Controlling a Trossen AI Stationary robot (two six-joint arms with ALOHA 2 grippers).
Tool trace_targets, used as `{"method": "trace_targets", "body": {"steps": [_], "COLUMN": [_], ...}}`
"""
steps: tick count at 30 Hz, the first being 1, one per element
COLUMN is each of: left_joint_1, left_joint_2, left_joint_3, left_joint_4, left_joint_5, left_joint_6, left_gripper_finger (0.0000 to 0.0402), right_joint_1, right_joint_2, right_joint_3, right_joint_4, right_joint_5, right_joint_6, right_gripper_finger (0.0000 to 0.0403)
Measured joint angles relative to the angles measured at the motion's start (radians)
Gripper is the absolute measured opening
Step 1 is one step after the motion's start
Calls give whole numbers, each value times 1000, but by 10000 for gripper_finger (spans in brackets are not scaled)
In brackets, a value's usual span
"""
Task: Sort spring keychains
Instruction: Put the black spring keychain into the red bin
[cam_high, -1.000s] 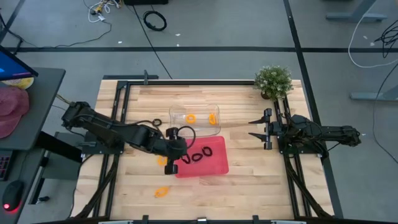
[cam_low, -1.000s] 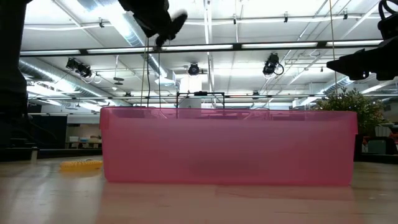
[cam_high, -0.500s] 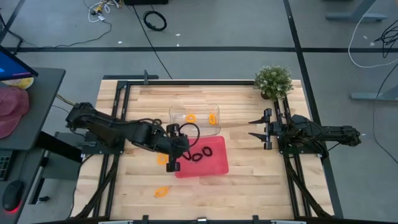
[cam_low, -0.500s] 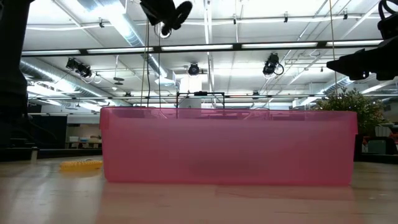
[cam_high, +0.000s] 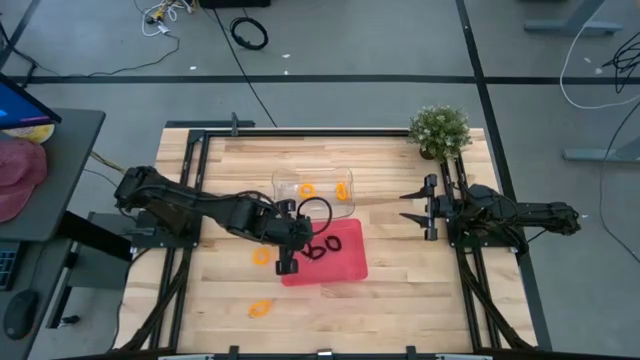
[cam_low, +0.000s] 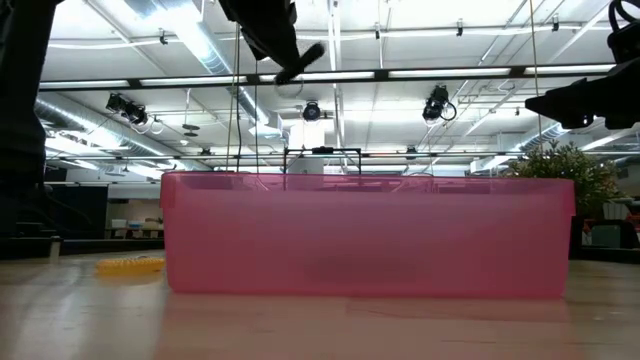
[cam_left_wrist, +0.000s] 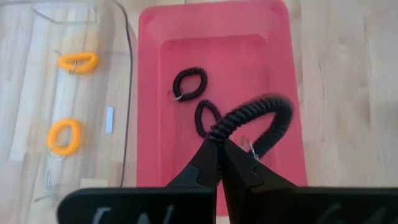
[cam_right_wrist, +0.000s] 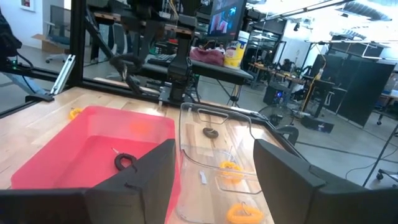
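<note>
Two black spring keychains (cam_left_wrist: 189, 83) lie in pink tray (cam_high: 350, 262). Left hand (cam_left_wrist: 219, 157) hovers over tray's 9 o'clock edge, fingers pinched tight on third black spring keychain (cam_left_wrist: 258, 118), coil dangling above tray. Two orange keychains (cam_high: 307, 189) sit in clear tray (cam_high: 280, 182), touching pink tray at its 12 o'clock. Two more orange ones (cam_high: 262, 256) on wooden surface (cam_high: 400, 290), around pink tray's 8 o'clock. Right hand (cam_high: 408, 206) waits at 3 o'clock, fingers spread, empty.

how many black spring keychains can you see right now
4: two black keychains lie in the pink tray; one hangs from the shut left hand above it; one lies on the wooden surface. Others may be hidden.
</note>
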Motion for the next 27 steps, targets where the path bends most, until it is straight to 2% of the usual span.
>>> {"method": "trace_targets", "body": {"steps": [14,27], "left_joint_1": [8,8], "left_joint_2": [15,15], "left_joint_3": [0,0], "left_joint_4": [11,12], "left_joint_5": [0,-44], "left_joint_6": [4,4], "left_gripper_finger": [5,5], "right_joint_1": [0,0], "right_joint_2": [1,1], "right_joint_3": [0,0], "right_joint_4": [-2,-3], "right_joint_5": [0,0], "right_joint_6": [0,0], "right_gripper_finger": [222,222]}}
